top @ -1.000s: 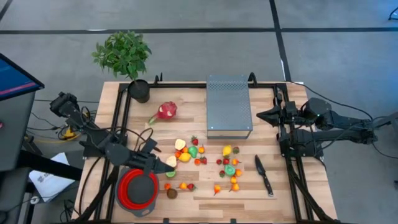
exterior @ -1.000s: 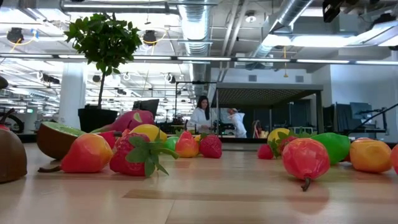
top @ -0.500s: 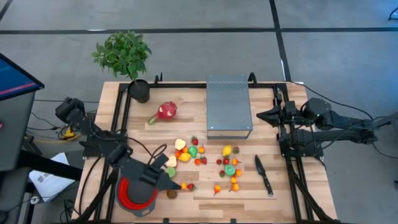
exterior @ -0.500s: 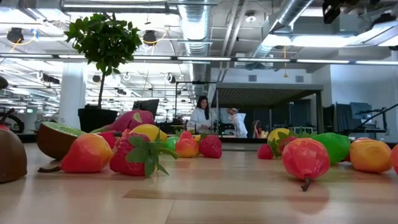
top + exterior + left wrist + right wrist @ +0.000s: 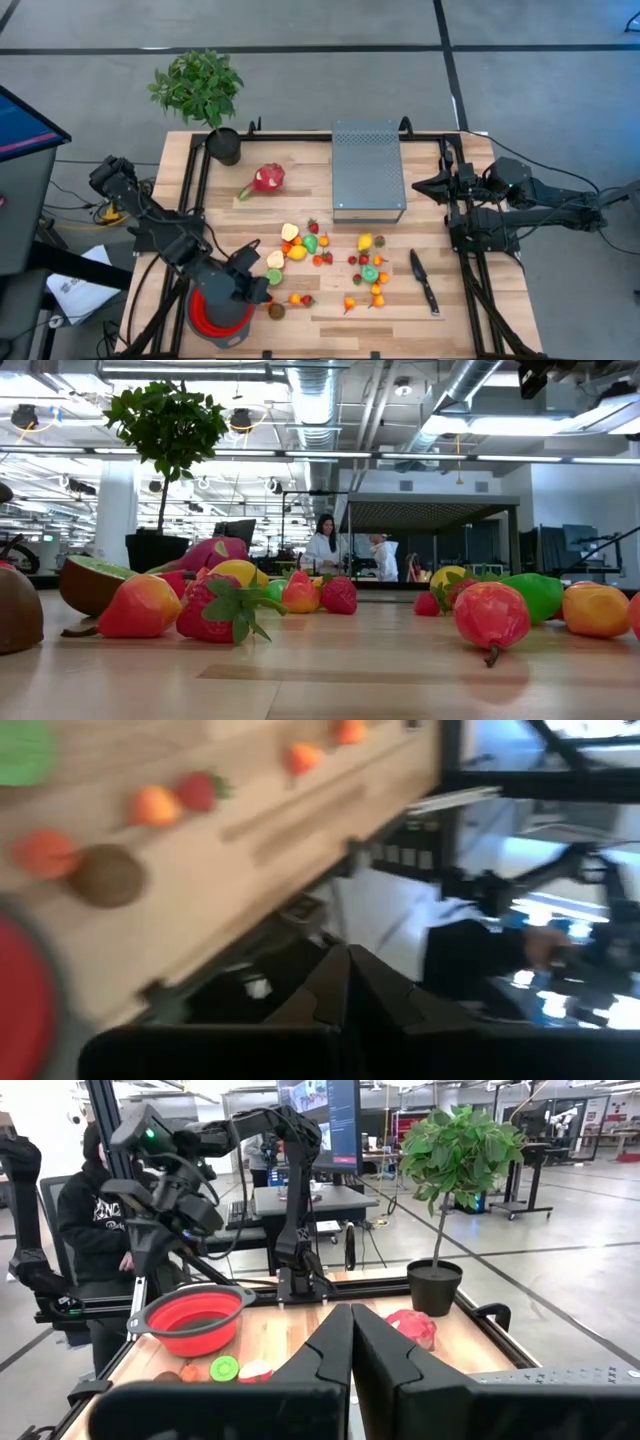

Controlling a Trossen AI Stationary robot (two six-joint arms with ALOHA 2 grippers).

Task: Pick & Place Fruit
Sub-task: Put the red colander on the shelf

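Hanging over the red bowl at the table's near left corner, the left gripper has its fingers pressed together with nothing between them — the wrist view shows the two dark tips meeting cleanly. Just beyond it lie a brown fruit and a few small orange and red pieces. The rest of the fruit is scattered across the middle of the wooden table: yellow, green, red and orange bits in loose clusters, none of them in the bowl as far as I can see. The dragon fruit sits apart, farther back, near the potted plant. A grey metal box stands at the back centre, and a knife lies to the right of the fruit. The right gripper waits at the table's right edge beside the box, also closed and empty — its fingers meet in its own wrist view. From table height, strawberries and a peach-coloured piece fill the foreground, and two people stand far back in the room.
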